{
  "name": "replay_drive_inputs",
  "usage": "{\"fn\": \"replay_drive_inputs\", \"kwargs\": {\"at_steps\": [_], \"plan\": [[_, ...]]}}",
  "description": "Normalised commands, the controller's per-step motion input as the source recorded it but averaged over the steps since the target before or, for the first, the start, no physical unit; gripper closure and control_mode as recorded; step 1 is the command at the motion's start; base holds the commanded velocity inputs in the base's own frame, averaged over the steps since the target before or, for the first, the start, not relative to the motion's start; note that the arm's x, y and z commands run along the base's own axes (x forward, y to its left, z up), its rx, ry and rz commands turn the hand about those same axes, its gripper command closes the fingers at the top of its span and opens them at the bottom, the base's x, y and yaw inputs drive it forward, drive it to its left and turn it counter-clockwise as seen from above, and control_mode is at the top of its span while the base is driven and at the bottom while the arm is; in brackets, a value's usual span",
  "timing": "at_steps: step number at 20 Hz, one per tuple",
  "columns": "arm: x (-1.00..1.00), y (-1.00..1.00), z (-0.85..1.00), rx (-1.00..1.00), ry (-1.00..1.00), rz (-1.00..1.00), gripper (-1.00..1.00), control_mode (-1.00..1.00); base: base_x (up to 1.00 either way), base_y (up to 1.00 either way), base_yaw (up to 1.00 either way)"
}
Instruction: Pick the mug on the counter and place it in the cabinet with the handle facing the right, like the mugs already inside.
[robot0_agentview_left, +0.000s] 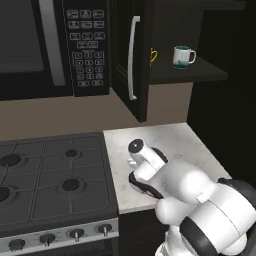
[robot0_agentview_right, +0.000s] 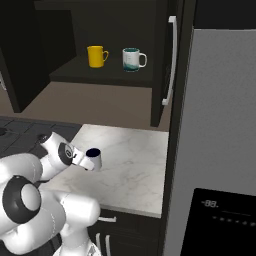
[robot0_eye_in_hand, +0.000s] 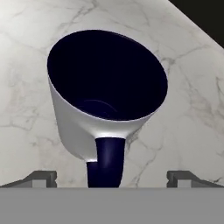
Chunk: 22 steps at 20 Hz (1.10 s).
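- Mug (robot0_eye_in_hand: 105, 94) sat on the counter (robot0_agentview_right: 135, 165), tilted in the hand view so that its dark navy inside faced my camera, with the handle (robot0_eye_in_hand: 107, 162) pointing straight back at me between my two finger tips
- Pincer (robot0_eye_in_hand: 111, 178) was spread wide: one finger tip (robot0_eye_in_hand: 37, 178) lay well to one side of the handle and the other well to the other side, neither touching it, nothing held
- Right base view showed the mug (robot0_agentview_right: 94, 159) just beyond my wrist, over the near left part of the marbled slab; whether it stood flat or leaned I could not tell from that angle
- Step in hand, as I judged it: approach and grasp, not yet closed
- To do it well I judged I should advance along the handle line until the tips passed the loop, then close on the handle or the wall beside it, squarely, so the mug would not twist
- Grip on the handle would fix the mug's heading, useful since it had to end with the handle to the right
- Cabinet (robot0_agentview_right: 107, 75) stood open above, white-and-teal mug (robot0_agentview_right: 132, 59) and yellow mug (robot0_agentview_right: 96, 55) on the shelf, handles to the right
- Free shelf space looked to lie left of the yellow mug
- Risk noted: closing too early could nudge the mug away across the smooth stone
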Motion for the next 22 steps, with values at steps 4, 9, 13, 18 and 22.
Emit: {"fn": "replay_drive_inputs", "kwargs": {"at_steps": [4,9,13,18,22], "plan": [[0.25,-0.12,-0.14,0.00,0.00,-0.03,-1.00,-1.00,0.00,0.00,0.00],[0.25,-0.01,-0.18,0.00,0.00,-0.03,-1.00,-1.00,0.00,0.00,0.00],[0.24,0.00,-0.16,0.00,0.00,-0.03,-1.00,-1.00,0.00,0.00,0.00],[0.29,0.00,-0.12,0.00,0.00,-0.04,1.00,-1.00,0.00,0.00,0.00],[0.11,0.00,-0.04,0.00,0.00,-0.04,1.00,-1.00,0.00,0.00,0.00]]}}
